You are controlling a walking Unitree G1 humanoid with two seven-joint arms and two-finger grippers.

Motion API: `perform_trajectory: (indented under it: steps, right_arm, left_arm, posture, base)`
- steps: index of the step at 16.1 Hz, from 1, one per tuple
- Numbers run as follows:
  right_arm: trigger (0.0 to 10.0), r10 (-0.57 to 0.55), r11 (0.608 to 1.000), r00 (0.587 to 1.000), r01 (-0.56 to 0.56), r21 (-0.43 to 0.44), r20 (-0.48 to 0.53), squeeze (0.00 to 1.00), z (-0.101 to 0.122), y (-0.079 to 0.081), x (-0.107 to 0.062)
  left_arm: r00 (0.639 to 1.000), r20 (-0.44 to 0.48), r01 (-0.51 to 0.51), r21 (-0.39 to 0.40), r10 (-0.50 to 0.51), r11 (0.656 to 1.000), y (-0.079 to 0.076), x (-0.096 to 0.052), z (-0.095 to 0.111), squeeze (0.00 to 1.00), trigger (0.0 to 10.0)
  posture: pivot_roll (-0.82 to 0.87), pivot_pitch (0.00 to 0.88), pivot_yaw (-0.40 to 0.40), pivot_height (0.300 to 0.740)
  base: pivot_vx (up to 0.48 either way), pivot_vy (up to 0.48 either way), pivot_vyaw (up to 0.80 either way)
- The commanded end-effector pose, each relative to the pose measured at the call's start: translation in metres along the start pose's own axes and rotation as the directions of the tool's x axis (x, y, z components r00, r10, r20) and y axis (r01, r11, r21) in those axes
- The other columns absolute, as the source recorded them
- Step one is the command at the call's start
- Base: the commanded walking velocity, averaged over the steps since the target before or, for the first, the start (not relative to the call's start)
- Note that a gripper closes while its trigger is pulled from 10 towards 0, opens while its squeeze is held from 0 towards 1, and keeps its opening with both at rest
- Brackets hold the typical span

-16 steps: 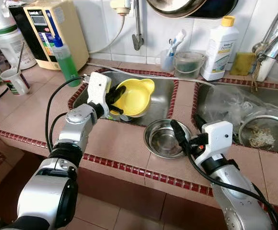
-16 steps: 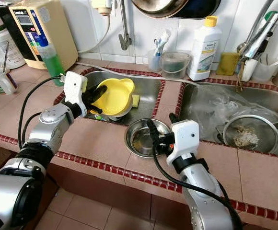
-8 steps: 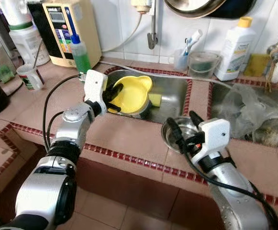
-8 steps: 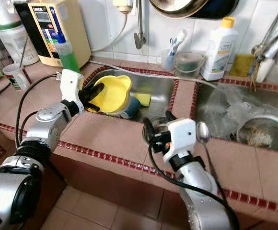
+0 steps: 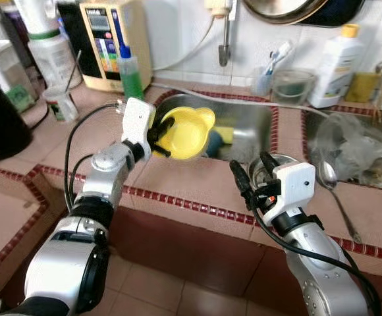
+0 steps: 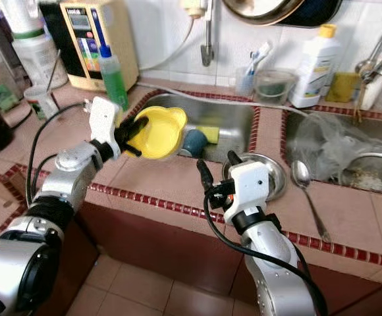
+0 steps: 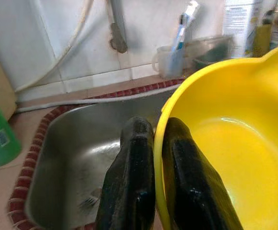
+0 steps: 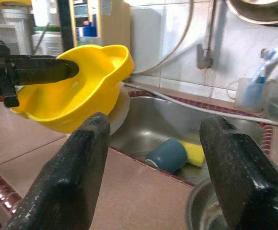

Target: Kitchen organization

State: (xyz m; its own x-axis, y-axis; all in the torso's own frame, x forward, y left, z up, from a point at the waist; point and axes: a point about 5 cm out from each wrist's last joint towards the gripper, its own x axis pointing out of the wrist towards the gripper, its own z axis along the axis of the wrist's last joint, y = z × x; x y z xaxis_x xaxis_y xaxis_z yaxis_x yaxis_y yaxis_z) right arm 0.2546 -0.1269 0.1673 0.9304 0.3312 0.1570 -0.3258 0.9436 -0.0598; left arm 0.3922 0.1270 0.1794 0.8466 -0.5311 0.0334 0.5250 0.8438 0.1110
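Note:
My left gripper (image 6: 130,135) is shut on the rim of a yellow plastic bowl (image 6: 157,131) and holds it tilted in the air over the front left corner of the left sink (image 5: 244,125). In the left wrist view one finger lies inside the yellow bowl (image 7: 235,143) and one outside. My right gripper (image 6: 217,168) stands open over the counter, just in front of a steel bowl (image 6: 276,174). The right wrist view looks between the open fingers (image 8: 67,182) into the left sink. A blue cup (image 8: 165,154) and a yellow sponge (image 8: 194,152) lie in the sink.
A spoon (image 6: 306,191) lies on the tiled counter right of the steel bowl. The right sink (image 6: 369,164) holds a strainer and clutter. A green soap bottle (image 6: 112,76), a cream appliance (image 6: 95,39) and a cup (image 6: 41,102) stand at the left.
The left gripper has moved the yellow bowl to the left. The right gripper has moved left from over the steel bowl. The camera has shifted left.

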Motion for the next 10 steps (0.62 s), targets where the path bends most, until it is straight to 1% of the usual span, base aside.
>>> perform_trajectory:
  steps: [1,3,6,10]
  right_arm:
    - [10.0,-0.015,1.000,1.000,0.015,0.002,-0.011,0.00,-0.0011,-0.0029,0.0011]
    - [10.0,-0.014,1.000,1.000,0.014,0.003,-0.012,0.00,-0.0010,-0.0032,0.0011]
    - [10.0,-0.016,1.000,1.000,0.016,0.002,-0.012,0.00,-0.0009,-0.0032,0.0015]
    - [10.0,-0.012,1.000,1.000,0.012,0.001,0.008,0.00,0.0013,-0.0032,0.0020]
  left_arm:
    - [0.999,0.031,0.020,0.041,-0.022,0.999,-0.0035,0.0032,0.0089,0.00,10.0]
    - [0.999,0.020,0.026,0.054,-0.027,0.998,-0.0041,0.0030,0.0075,0.00,10.0]
    - [1.000,0.004,0.024,0.049,-0.024,0.999,-0.0029,0.0026,0.0054,0.00,10.0]
    - [0.999,0.000,0.041,0.047,-0.041,0.998,-0.0029,0.0017,0.0048,0.00,10.0]
  posture:
    - [-0.17,0.012,0.082,0.740]
    - [-0.17,0.020,0.081,0.740]
    - [-0.16,0.024,0.080,0.740]
    - [-0.16,0.025,0.078,0.740]
  base:
    - [0.000,0.000,-0.77]
    - [0.000,0.000,-0.77]
    - [0.000,0.000,-0.77]
    - [0.000,0.000,0.00]
